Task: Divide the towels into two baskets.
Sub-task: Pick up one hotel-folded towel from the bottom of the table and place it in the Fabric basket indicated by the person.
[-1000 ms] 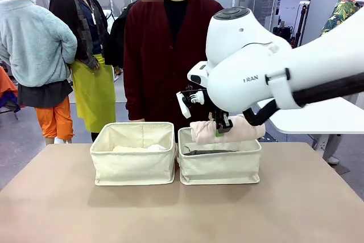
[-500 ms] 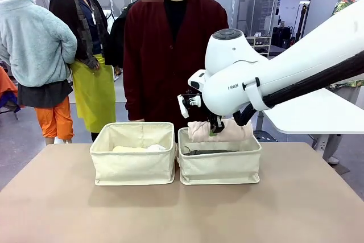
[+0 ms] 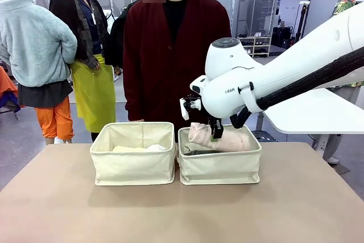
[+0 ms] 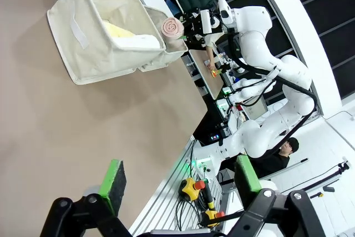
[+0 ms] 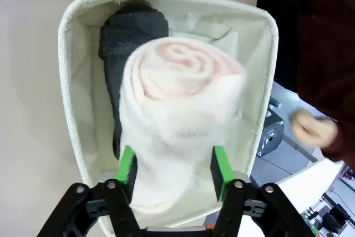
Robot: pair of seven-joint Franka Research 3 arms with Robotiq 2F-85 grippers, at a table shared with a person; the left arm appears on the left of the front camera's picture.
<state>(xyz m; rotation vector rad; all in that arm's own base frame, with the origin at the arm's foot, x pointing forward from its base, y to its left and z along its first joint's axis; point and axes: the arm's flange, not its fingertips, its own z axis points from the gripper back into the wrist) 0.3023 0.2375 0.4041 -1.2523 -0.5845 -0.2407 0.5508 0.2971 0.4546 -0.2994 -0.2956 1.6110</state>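
My right gripper is shut on the cream-pink towel, holding the roll level and partly sunk into the right basket. Under it in that basket lies the dark grey towel. The left basket holds the pale yellow towel and the white towel. My left gripper hangs open over bare tabletop, far from both baskets, with nothing between its fingers.
A person in a dark red cardigan stands right behind the baskets, one hand near the right basket's far side. The two baskets touch side by side at the table's far edge. Bare tabletop lies in front.
My right gripper has come down with the cream-pink towel, from above the right basket's rim to partly inside it. The left basket's towels have not moved.
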